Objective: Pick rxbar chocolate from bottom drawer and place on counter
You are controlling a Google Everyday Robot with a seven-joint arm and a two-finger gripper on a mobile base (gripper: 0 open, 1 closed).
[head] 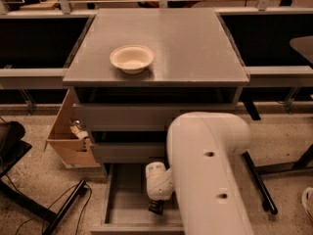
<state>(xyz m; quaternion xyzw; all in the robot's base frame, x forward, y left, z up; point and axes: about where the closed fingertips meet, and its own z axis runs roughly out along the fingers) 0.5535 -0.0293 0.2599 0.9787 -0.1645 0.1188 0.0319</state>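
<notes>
The bottom drawer (128, 199) is pulled out at the foot of the grey cabinet, and its grey floor shows. My gripper (155, 208) hangs inside the drawer below the white wrist (157, 179), low over the drawer floor near the middle. My large white arm (208, 170) covers the drawer's right half. The rxbar chocolate is not in view; only the dark gripper tip shows in the drawer. The counter (181, 38) is the flat grey cabinet top, and a pale bowl (131, 58) stands on its front left part.
Two upper grey drawers (122, 115) are above the open one. An open cardboard box (68, 141) leans at the cabinet's left. Black chair parts and cables (58, 209) lie on the floor at left, and a black chair leg (259, 185) at right. Grey side rails (29, 75) flank the cabinet.
</notes>
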